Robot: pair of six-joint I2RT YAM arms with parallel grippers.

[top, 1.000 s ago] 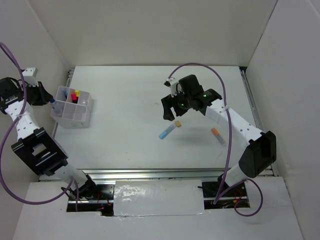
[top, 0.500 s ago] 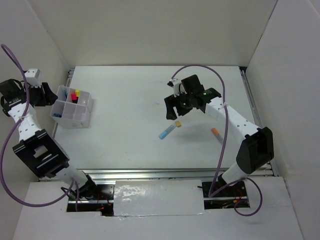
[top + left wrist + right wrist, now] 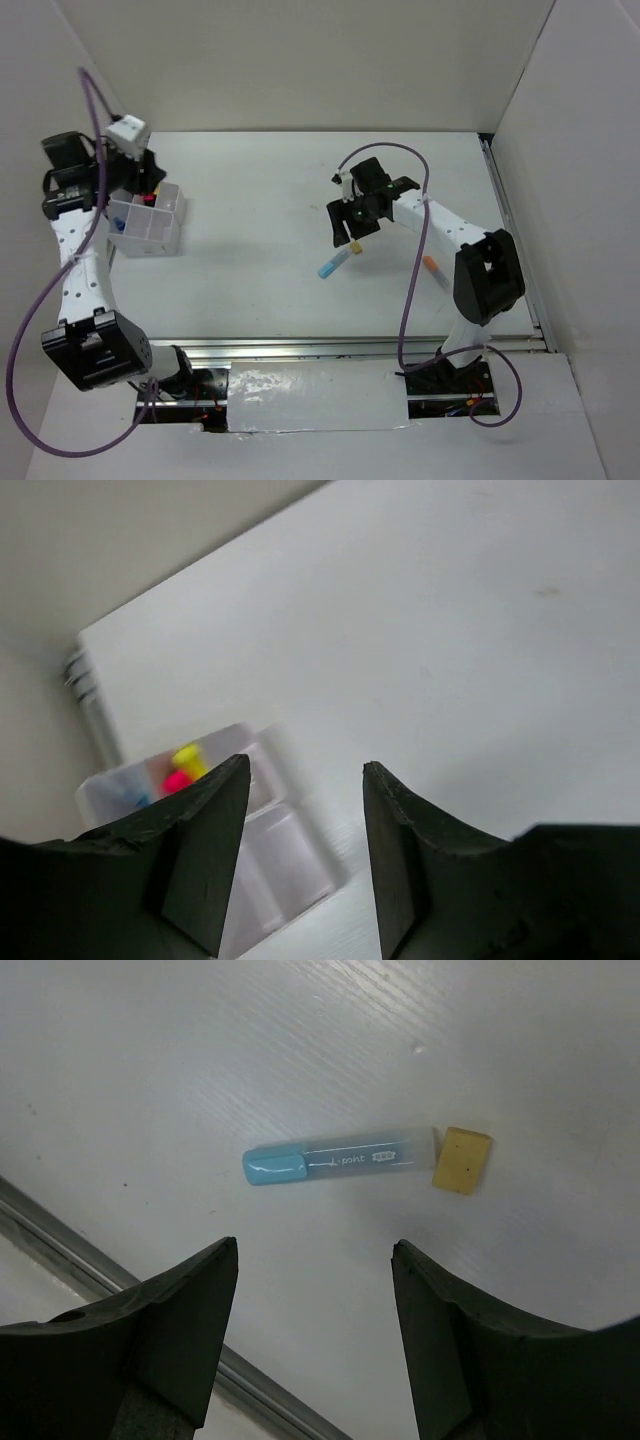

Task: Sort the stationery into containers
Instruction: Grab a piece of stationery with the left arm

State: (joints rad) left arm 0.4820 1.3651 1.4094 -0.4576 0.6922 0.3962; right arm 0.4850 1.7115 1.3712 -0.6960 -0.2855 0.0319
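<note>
The right claw [image 3: 313, 1260] has its jaws apart with nothing between them. It hangs above the light-blue marker [image 3: 340, 1160], which lies flat on the surface [image 3: 250, 190], right of centre.

In the right wrist view the marker sits just ahead of the fingertips [image 3: 225, 1250]. Its long axis runs roughly parallel to the line joining the two fingers, with the blue cap toward the left finger. Judged from this, closing as aligned would press on the marker's ends. A wrist rotation of about a quarter turn is probably required before descent.

A small yellow block [image 3: 462, 1160] lies against or just beside the marker's clear end and may be nudged or caught. The orange-capped tube [image 3: 434, 268] lies well apart, toward the right edge.

The organizer box [image 3: 160, 232] stands at the far left and holds pink- and yellow-capped highlighters [image 3: 183, 768]. The left claw [image 3: 305, 780], jaws apart and empty, is near the box. The right arm is the nearer one to the marker.
</note>
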